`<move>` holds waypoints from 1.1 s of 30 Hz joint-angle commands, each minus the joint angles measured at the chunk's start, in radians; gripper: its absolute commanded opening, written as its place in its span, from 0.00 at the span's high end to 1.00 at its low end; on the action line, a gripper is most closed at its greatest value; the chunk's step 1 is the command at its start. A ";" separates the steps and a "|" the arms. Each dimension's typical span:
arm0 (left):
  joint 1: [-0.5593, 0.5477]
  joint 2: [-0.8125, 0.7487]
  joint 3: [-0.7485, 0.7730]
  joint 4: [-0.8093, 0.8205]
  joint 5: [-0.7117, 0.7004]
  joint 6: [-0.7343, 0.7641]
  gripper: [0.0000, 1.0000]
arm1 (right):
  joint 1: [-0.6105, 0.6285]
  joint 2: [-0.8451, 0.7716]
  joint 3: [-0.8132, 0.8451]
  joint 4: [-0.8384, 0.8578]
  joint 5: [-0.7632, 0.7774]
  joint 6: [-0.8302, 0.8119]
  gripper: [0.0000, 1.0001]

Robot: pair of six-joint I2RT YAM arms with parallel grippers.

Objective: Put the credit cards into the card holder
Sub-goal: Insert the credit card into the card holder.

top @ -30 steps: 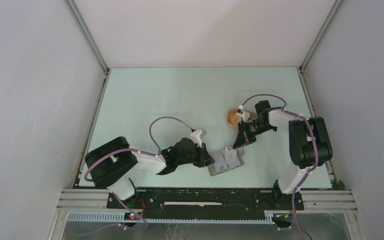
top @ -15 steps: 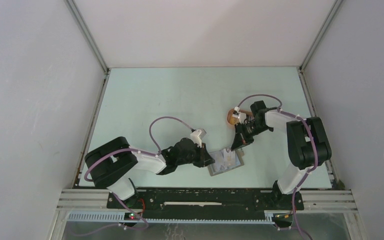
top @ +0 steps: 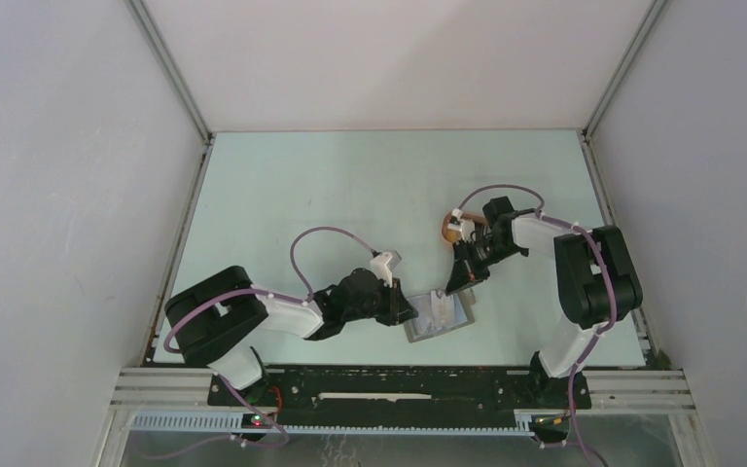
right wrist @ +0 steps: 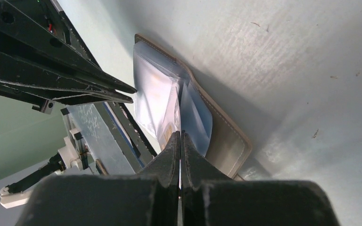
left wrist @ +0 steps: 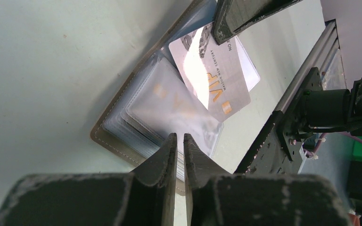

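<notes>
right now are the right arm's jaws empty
No, the jaws of the right arm pinch a silver card printed VIP at the open card holder.

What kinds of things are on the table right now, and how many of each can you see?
card: 1, pinched in the right gripper; any inside the sleeves can't be made out
card holder: 1, lying open
tray: 1, mostly hidden behind the right arm
Total: 3
</notes>
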 commanded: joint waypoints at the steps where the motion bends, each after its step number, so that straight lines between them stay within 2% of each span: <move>1: -0.004 0.000 0.004 -0.006 -0.012 -0.006 0.86 | 0.015 0.033 0.032 -0.039 0.004 -0.021 1.00; 10: -0.004 0.000 0.006 -0.006 -0.008 -0.004 0.86 | 0.039 0.046 0.039 -0.054 0.033 -0.008 1.00; 15: -0.003 0.005 0.009 -0.006 -0.004 -0.002 0.86 | 0.038 0.071 0.049 -0.049 0.099 0.062 1.00; 33: -0.002 0.001 0.018 0.000 0.010 -0.006 0.82 | 0.049 0.145 0.078 0.001 -0.045 0.116 1.00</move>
